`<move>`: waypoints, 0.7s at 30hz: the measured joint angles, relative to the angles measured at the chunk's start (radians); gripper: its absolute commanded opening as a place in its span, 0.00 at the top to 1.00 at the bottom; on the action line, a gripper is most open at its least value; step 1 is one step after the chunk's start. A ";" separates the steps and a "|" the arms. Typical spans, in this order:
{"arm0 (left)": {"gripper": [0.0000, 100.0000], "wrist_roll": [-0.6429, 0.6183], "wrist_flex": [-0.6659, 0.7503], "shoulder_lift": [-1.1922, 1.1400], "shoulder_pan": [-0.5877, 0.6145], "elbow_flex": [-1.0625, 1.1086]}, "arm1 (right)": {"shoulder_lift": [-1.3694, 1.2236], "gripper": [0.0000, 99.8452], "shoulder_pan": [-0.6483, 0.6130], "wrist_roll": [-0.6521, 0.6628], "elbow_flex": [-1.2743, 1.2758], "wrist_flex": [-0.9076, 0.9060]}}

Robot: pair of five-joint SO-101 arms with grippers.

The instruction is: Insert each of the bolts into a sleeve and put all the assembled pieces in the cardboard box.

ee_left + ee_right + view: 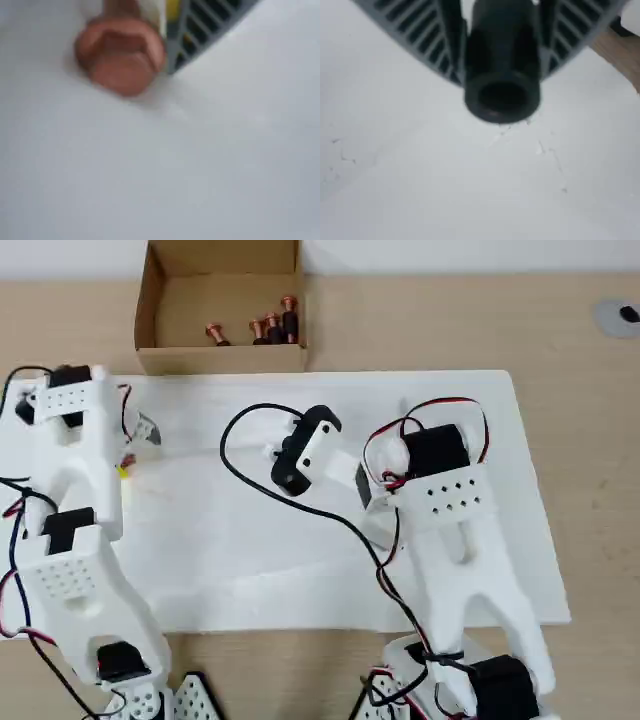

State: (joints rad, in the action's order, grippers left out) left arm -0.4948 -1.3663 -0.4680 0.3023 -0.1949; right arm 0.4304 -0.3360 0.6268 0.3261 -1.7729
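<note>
Insertion step, by the looks. From up high: cardboard box [150,310] well beyond both hands, several assembled pieces [270,328] already inside; left hand [140,435] and right hand [362,488] low over the white mat [250,560], well apart. Left wrist: clamped on a copper bolt [120,55], hex head just beside the finger [210,25], shank hidden. Right wrist: closed round a dark sleeve [502,95], open bore poking out past the fingertips [410,35]. Best bet: bring hands together, line shank dead straight with bore, push slowly, no forcing.
</note>
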 measured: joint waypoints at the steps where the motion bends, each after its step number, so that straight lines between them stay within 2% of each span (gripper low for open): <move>1: 0.74 0.000 -0.021 0.002 0.002 -0.028 | 0.000 0.99 0.000 0.000 0.000 0.000; 11: 0.74 -0.008 -0.167 0.000 0.023 -0.114 | 0.000 0.99 0.000 0.000 0.000 0.000; 21: 0.74 -0.008 -0.199 0.000 0.091 -0.114 | 0.000 0.99 0.000 0.009 0.000 0.000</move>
State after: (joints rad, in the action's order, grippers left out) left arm -0.5025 -1.5658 -0.4680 0.3928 -0.3084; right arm 0.4304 -0.3360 0.6360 0.3261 -1.7729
